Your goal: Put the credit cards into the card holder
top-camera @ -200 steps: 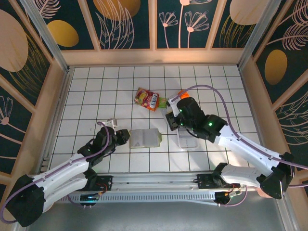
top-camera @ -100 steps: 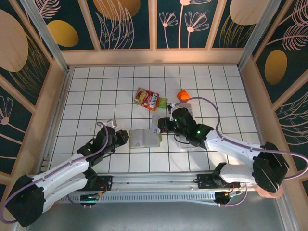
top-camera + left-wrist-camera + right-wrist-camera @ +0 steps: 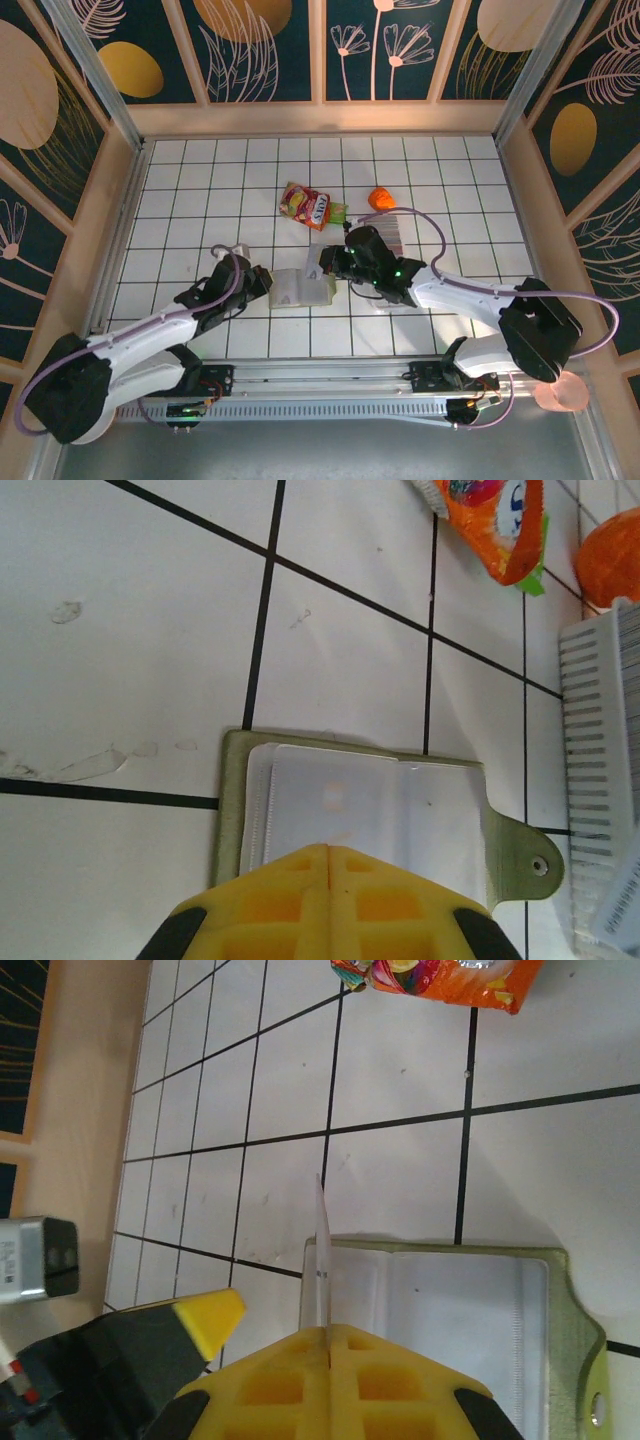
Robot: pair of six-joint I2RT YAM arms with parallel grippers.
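Open card holder (image 3: pixel 303 287) lies flat on the tiled table (image 3: pixel 200 180), between the arms. Right gripper (image 3: pixel 330 1332) pinches one card (image 3: pixel 322 1250) on edge at its border; left gripper (image 3: pixel 328 852), fully closed, rests over the other side. Snack packet (image 3: pixel 307 205) lies beyond.

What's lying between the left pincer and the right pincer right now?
The open card holder, seen in the top view: left pincer at its left edge, right pincer at its right, gripping one credit card on edge.
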